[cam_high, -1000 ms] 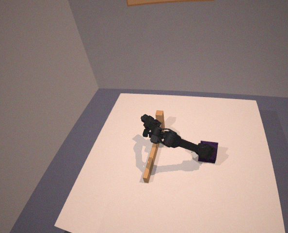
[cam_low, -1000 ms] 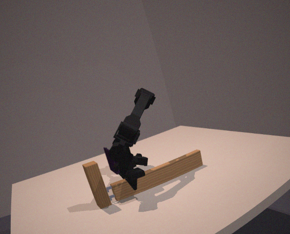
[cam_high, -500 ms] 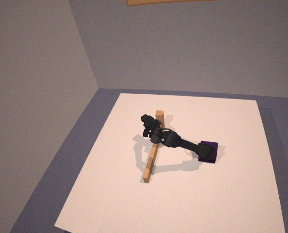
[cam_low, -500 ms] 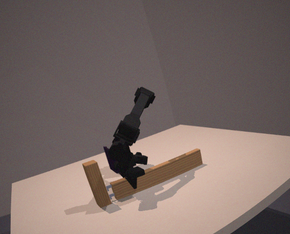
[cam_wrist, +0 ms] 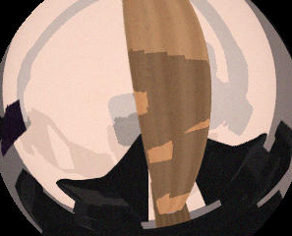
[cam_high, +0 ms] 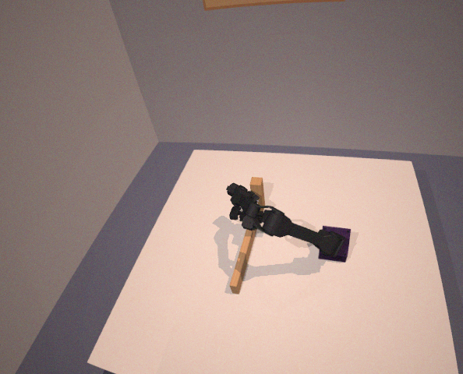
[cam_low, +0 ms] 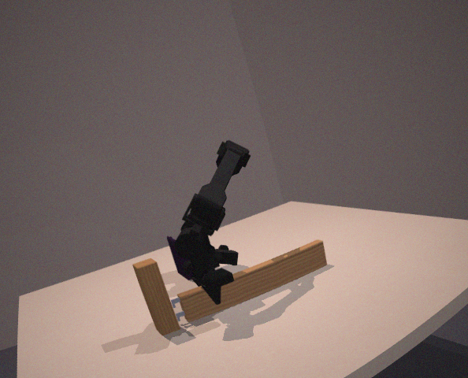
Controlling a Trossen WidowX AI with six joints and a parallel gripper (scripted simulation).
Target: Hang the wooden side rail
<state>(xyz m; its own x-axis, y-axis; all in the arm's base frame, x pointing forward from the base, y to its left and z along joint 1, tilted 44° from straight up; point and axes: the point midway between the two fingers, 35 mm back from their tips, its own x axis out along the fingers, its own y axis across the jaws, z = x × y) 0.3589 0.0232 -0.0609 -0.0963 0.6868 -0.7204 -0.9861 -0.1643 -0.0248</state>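
The wooden rail [cam_high: 235, 274] [cam_low: 275, 278] [cam_wrist: 170, 79] stands on edge, with its far end on the table. Its hook end is close to the table; a small lift there is hard to judge. My gripper [cam_low: 215, 290] [cam_wrist: 160, 134] is shut on the rail near the hook end, one finger on each side. The headboard post [cam_high: 256, 181] [cam_low: 154, 297] stands upright beyond that end, with a narrow gap between. The upper steel hook [cam_low: 176, 301] and lower steel hook [cam_low: 180, 315] span this gap towards the post. The slot and pins are hidden, so hook contact cannot be told.
The purple base plate [cam_high: 346, 246] [cam_low: 175, 257] [cam_wrist: 13, 129] of the arm lies to the side of the rail. The arm reaches across above the rail and hides its hook end in the top view. The table [cam_high: 324, 322] [cam_low: 388, 252] extends around the rail and post.
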